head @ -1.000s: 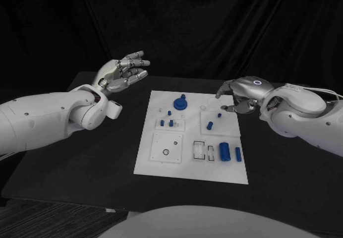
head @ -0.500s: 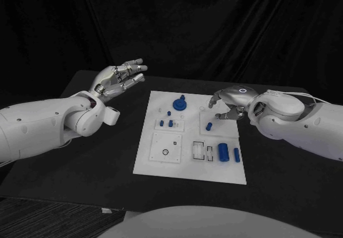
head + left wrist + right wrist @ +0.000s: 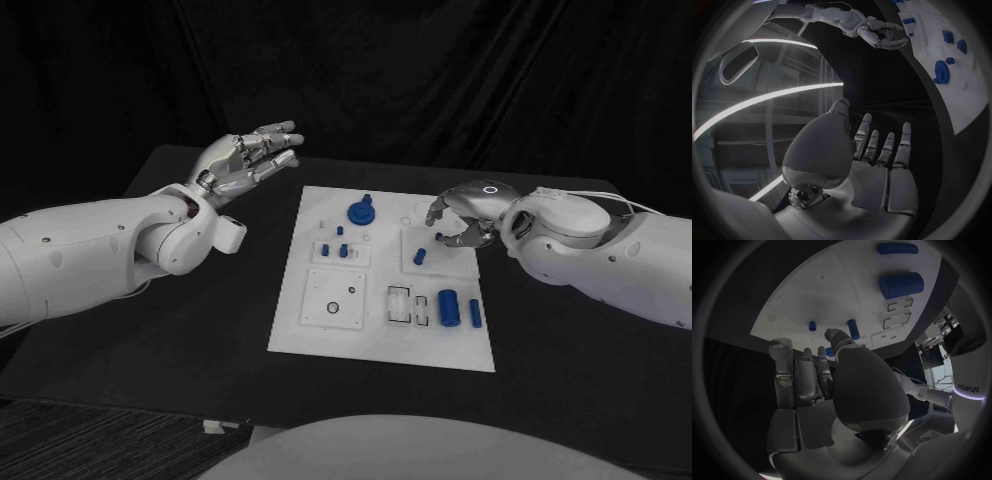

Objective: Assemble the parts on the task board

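Black cloth is hanging behind the table, and the black table (image 3: pixel 173 320) is carrying the white task board (image 3: pixel 378 340) at its middle. Nearest the table's front edge, the board's near right corner is holding a fat blue cylinder (image 3: pixel 451 305) lying on its side, with a slimmer blue bar (image 3: pixel 479 312) just beside it toward the right edge. Two empty rectangular slots (image 3: pixel 410 304) are sitting just to the left of those, and a raised white square plate (image 3: pixel 335 297) is lying toward the left edge.

Further back, a short blue peg (image 3: pixel 421 256) is standing in the right half of the board, and a cluster of small blue pieces (image 3: pixel 338 248) is sitting nearer the left edge. The right hand (image 3: pixel 464 222) is hovering over the right edge, just beyond the peg, fingers curled loosely downward and apart, gripping nothing that I can see. At the far end a round blue knob (image 3: pixel 362 211) is standing near the middle.

The left hand (image 3: pixel 245 157) is hanging in the air off the far left corner, well apart from the board, palm raised and fingers spread, empty.

The peg is looking small, rigid and light, likely smooth plastic and a little slippery; I would judge a fingertip pinch across its upper end the safest hold, keeping it upright.
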Motion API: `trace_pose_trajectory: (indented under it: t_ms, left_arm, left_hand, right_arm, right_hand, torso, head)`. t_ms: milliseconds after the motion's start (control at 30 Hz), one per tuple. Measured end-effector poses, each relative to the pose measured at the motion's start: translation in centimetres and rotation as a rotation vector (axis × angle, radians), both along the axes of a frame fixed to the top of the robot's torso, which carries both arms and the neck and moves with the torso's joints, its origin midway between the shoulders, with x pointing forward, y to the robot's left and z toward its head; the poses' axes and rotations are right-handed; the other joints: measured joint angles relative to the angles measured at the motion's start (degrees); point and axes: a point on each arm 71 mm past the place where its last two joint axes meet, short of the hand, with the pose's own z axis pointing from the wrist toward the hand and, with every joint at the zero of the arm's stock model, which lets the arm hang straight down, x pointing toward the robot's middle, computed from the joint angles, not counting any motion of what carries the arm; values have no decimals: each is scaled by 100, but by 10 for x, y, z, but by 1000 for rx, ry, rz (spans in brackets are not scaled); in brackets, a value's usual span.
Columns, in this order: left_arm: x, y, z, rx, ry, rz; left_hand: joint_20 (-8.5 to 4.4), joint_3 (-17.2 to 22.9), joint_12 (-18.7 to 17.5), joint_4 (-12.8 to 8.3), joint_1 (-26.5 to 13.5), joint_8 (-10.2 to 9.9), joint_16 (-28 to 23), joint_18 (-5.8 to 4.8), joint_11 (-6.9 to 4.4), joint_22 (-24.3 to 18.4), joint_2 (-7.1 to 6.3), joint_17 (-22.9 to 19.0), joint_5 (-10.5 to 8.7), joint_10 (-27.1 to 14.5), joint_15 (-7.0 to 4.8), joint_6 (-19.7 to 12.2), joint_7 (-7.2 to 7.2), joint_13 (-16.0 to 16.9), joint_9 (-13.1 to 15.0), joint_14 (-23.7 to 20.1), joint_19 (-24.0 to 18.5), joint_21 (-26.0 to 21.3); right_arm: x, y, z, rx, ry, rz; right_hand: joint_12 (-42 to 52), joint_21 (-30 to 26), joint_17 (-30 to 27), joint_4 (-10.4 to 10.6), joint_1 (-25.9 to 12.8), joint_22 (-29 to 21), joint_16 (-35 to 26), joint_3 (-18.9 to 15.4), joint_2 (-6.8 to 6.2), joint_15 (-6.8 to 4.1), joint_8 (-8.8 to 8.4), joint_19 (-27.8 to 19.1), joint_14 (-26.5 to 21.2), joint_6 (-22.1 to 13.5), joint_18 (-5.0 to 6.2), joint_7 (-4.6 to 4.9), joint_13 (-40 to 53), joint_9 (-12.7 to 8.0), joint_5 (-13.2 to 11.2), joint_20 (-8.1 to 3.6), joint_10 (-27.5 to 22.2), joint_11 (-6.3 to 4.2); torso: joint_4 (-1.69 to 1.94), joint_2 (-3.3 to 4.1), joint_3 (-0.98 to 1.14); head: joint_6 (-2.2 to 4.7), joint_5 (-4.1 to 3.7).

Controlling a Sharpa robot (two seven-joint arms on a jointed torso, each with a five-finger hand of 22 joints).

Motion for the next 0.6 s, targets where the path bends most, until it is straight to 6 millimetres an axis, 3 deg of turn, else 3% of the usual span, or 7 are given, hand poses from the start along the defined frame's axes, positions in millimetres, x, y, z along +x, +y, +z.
trace_pose_trajectory:
  t_ms: [400, 433, 600]
  left_arm:
    - [-1, 1, -4, -4, 12, -9]
    - [-1, 0, -4, -5, 13, -11]
    - [-1, 0, -5, -7, 16, -15]
  left_hand:
    - [0, 0, 0, 0, 46, 0, 0, -1, 6, -14, 46, -11, 0, -14, 0, -1, 0, 0, 0, 0, 0, 0]
    - [0, 0, 0, 0, 46, 0, 0, -1, 1, -15, 46, -11, 0, -20, 0, 0, 0, -1, 0, 0, 0, 0]
    - [0, 0, 0, 0, 106, 0, 0, -1, 10, -51, 106, -11, 1, -32, 0, -24, -21, -1, 0, 0, 0, 0]
  right_arm:
    - [4, -5, -10, -22, 17, -36]
    - [4, -6, -11, -24, 18, -39]
    - [5, -8, -15, -27, 20, -48]
  right_hand:
    - [1, 0, -1, -83, 0, 0, 0, 83, 0, 0, -32, 0, -1, 54, 0, 52, -75, 1, 9, 0, 20, 18]
    - [50, 0, -1, -86, 0, 0, 0, 87, 1, -1, -32, 0, -1, 55, 0, 52, -77, 1, 10, 0, 84, -43]
    - [91, 0, -1, -87, 0, 0, 0, 88, 1, -1, -81, 1, 0, 118, 0, 115, -83, 1, 86, -1, 152, 3]
  torso:
    - [-5, -11, -18]
    - [-5, -12, -20]
    - [-10, -14, -20]
  head:
    - [0, -29]
    - [0, -29]
    - [0, -6]
